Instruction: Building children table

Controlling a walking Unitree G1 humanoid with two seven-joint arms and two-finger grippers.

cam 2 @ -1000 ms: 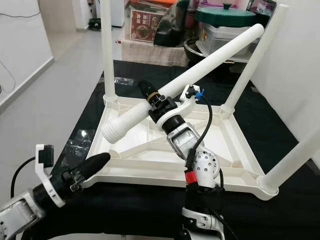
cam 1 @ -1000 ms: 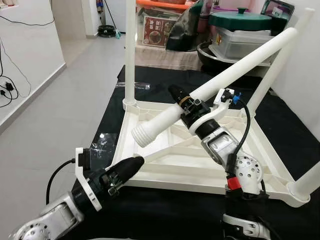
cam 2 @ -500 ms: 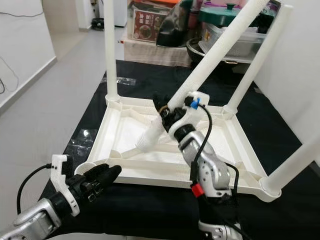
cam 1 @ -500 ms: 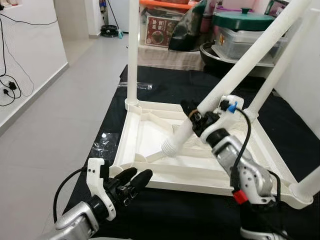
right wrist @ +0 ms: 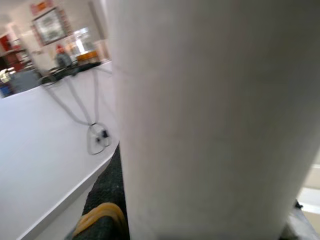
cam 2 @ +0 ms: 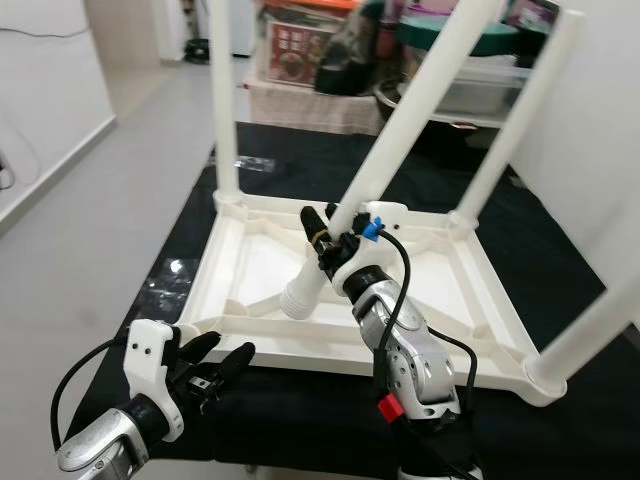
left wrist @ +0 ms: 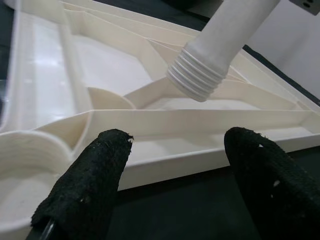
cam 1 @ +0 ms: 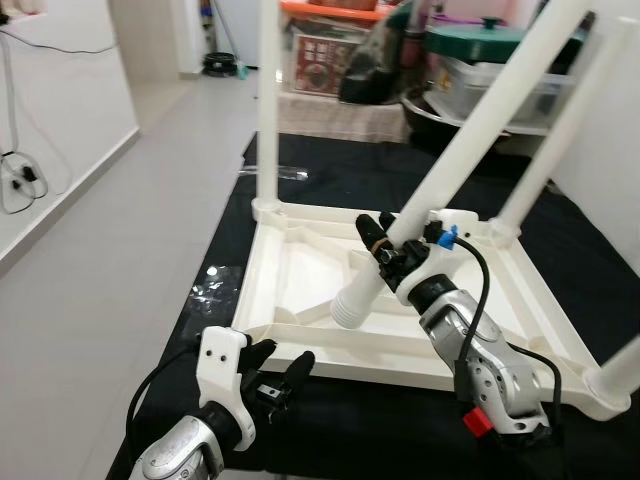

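A white table top (cam 1: pixel 330 355) lies upside down on a black mat (cam 1: pixel 330 170). Upright legs stand in its far-left (cam 1: pixel 268 100), far-right (cam 1: pixel 555 140) and near-right (cam 1: pixel 622 362) corners. My right gripper (cam 1: pixel 393 240) is shut on a loose white leg (cam 1: pixel 470 130), held steeply tilted. Its threaded end (cam 1: pixel 351 309) hangs just above the ribbed underside. My left gripper (cam 1: pixel 283 366) is open at the near edge, beside the round near-left corner socket (left wrist: pixel 25 150). In the left wrist view the threaded end (left wrist: pixel 200 75) sits beyond the fingers (left wrist: pixel 85 185).
Storage boxes and a green-lidded pot (cam 1: pixel 480 40) crowd the space behind the mat. Crumpled clear plastic (cam 1: pixel 210 285) lies on the mat's left side. Grey floor (cam 1: pixel 110 230) runs along the left, up to a white wall with hanging cables (cam 1: pixel 20 180).
The right gripper has swung the loose leg from a shallow slant to steeply tilted, bringing its threaded end down over the table top. The left gripper's fingers have spread apart.
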